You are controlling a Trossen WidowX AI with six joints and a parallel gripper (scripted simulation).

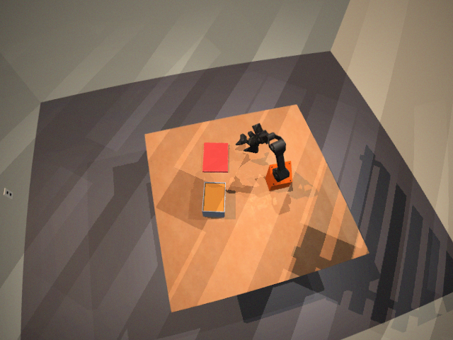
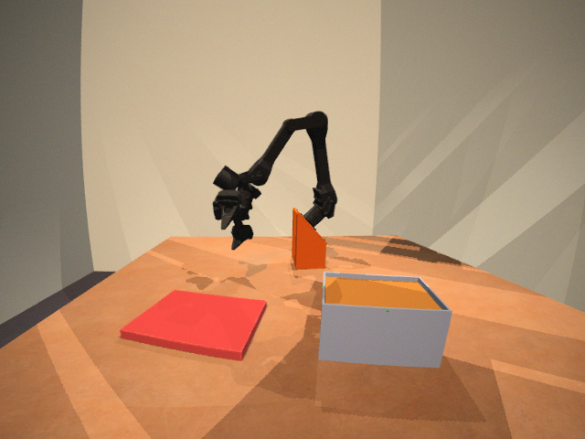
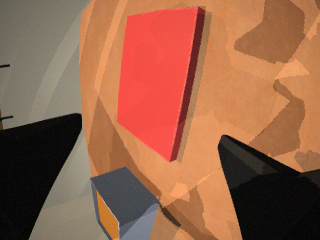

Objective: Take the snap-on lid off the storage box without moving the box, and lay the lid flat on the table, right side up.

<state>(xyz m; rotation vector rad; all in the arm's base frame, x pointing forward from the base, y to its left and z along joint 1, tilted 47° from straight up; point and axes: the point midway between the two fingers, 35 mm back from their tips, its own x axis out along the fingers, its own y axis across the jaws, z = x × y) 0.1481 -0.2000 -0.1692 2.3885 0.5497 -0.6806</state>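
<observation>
"Grey and beige walls are rising around the orange-brown worktop (image 1: 233, 248) (image 2: 188, 401) (image 3: 240, 95). What's the box doing?"

"The grey-blue box (image 1: 213, 214) (image 2: 382, 337) (image 3: 142, 220) is standing open, its inside showing orange; I can't tell if that's contents or lining."

"And the lid?"

"That red, flat, rectangular lid (image 1: 216, 157) (image 2: 196, 322) (image 3: 155, 82) is lying on the worktop near the box. Above the worktop, the black hand (image 1: 244, 145) (image 2: 230, 239) (image 3: 152, 131) is hanging with its fingers wide apart, holding nothing."
</observation>
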